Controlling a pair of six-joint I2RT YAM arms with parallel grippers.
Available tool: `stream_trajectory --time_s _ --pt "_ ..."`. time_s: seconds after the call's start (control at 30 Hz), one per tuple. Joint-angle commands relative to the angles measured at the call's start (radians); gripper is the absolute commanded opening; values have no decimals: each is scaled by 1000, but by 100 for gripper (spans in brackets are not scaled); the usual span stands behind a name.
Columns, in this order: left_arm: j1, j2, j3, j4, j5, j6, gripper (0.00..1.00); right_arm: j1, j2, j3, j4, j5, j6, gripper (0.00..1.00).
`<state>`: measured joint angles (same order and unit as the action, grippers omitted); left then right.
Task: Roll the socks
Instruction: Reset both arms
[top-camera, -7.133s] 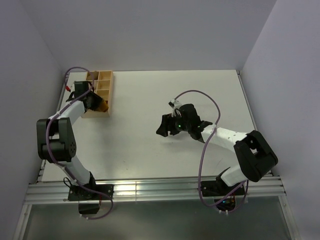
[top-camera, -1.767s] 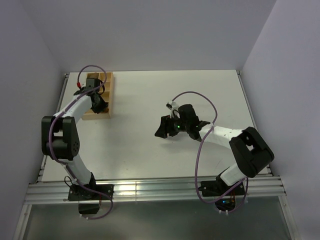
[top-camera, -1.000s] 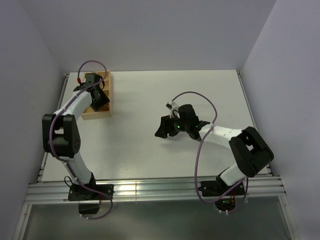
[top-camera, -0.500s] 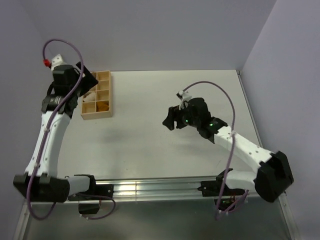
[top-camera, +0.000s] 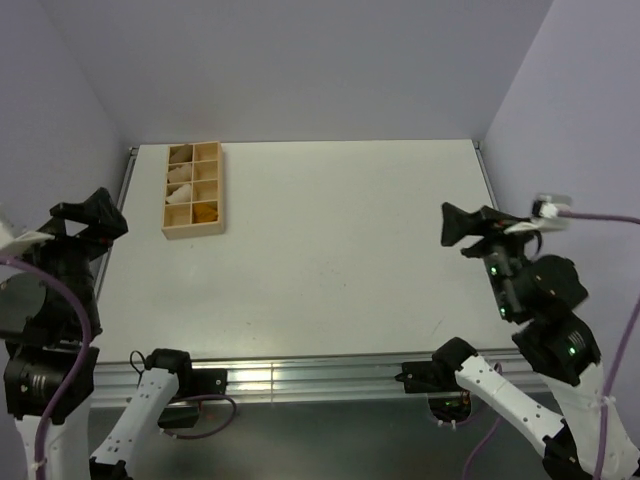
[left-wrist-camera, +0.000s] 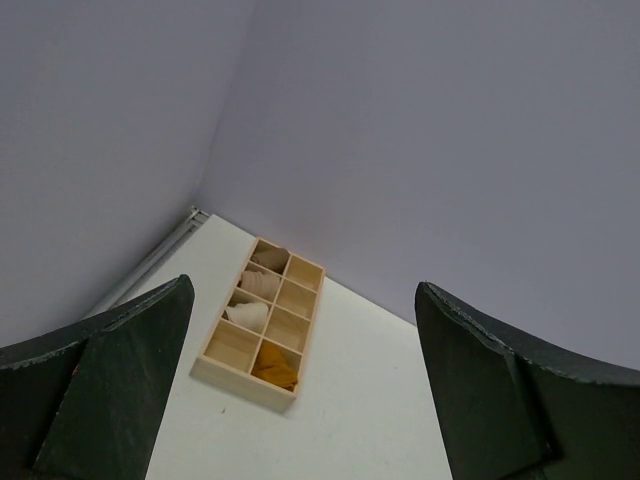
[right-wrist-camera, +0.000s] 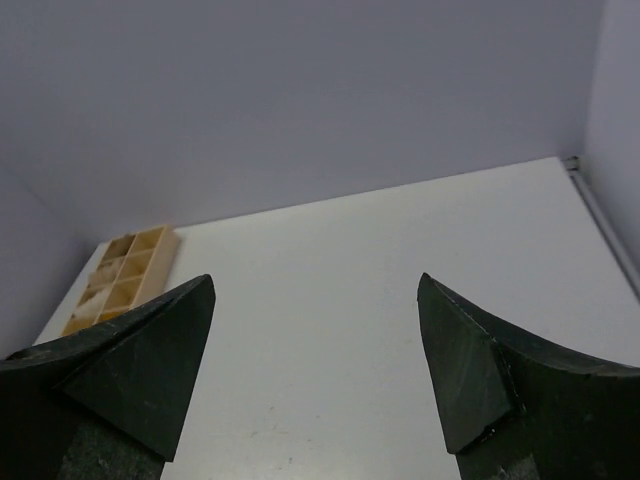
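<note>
Above the white table (top-camera: 330, 250), left arm (top-camera: 60, 255) and right arm (top-camera: 528, 285) stand raised, jaws apart.

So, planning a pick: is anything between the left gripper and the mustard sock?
Nothing visible. The left gripper hangs open, off to the side, and the mustard sock lies uncovered in the wooden tray, in its near right compartment.

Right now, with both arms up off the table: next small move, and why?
Probably just park both arms. The left claw and right claw hang open and empty above the table, and the mustard sock already lies in the near right compartment of the wooden tray; I see no other sock to roll.
</note>
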<state>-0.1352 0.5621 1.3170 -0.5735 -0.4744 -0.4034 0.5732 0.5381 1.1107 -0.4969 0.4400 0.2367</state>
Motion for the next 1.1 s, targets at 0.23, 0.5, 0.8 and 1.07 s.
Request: stream_trajectory --time_s 0.23,0.5,0.8,1.07 --pt "-119 -160 -4 -80 -274 77 100 -6 -314 -51 -35 255 -119 97" --pt "-156 -223 -71 -54 -342 69 100 -6 -351 -84 -8 290 -163 100" --pt "-173 -225 -90 -34 -365 84 99 -6 -285 -124 9 267 -140 100" --pt "-181 -235 -110 -32 -394 86 100 -6 -250 -137 41 229 -139 100"
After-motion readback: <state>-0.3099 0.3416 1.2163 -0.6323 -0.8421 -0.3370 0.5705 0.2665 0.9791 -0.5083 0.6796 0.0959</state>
